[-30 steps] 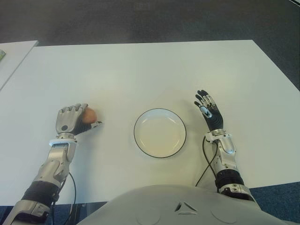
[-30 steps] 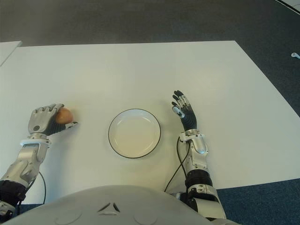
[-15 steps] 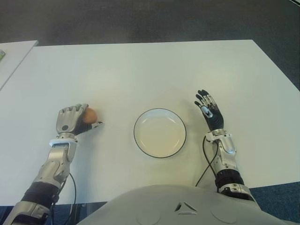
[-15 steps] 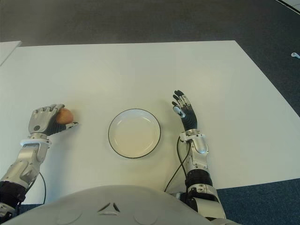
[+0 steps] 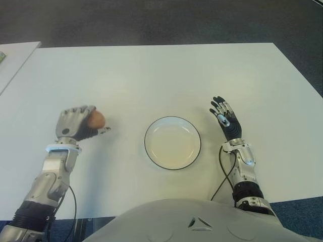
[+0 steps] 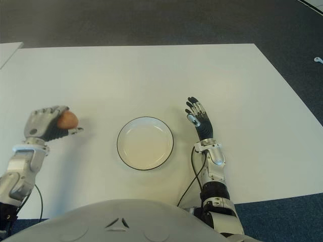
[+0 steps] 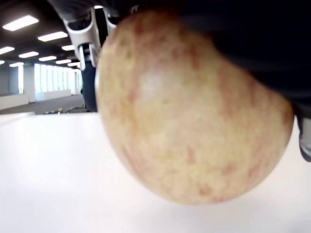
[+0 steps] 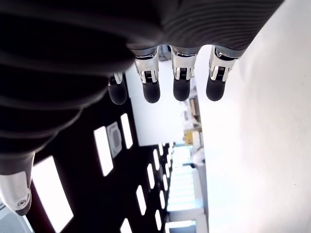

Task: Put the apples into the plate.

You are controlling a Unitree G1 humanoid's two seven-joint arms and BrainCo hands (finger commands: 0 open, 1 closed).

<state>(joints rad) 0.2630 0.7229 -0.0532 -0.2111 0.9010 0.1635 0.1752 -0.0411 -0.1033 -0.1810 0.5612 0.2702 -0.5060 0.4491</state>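
My left hand (image 5: 79,122) is shut on a reddish-yellow apple (image 5: 96,119), held a little above the white table (image 5: 151,75), left of the plate. In the left wrist view the apple (image 7: 189,121) fills the frame, with the table's surface showing beneath it. The plate (image 5: 172,142) is white with a dark rim, holds nothing, and sits in the middle near me. My right hand (image 5: 225,117) shows to the right of the plate with its fingers (image 8: 151,80) spread and holding nothing.
A second white table's corner (image 5: 12,60) shows at the far left. Dark carpet (image 5: 151,20) lies beyond the table's far edge. A black cable (image 5: 222,171) runs along my right forearm.
My left hand has risen off the table with the apple in its grasp and shifted slightly away from me. The right hand and the plate have not moved.
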